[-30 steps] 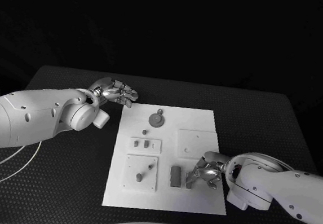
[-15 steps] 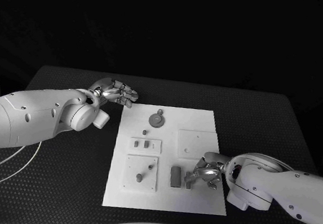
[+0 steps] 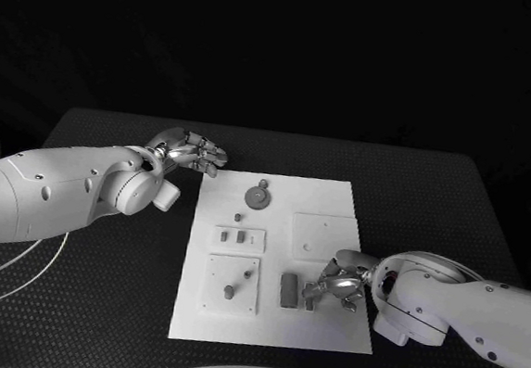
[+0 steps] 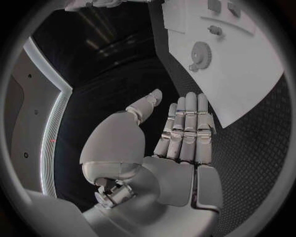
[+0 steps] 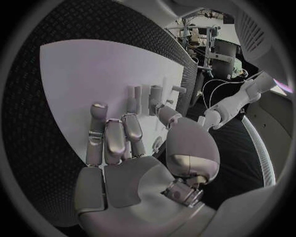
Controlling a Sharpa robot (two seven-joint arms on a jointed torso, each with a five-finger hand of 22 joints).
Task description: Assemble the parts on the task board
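Silver right hand (image 3: 336, 285) has barely shifted within 1 second, fingers apart and empty beside the grey bar part (image 3: 288, 290) at the task board's (image 3: 325, 333) 5 o'clock; left hand (image 3: 190, 151) idles open.
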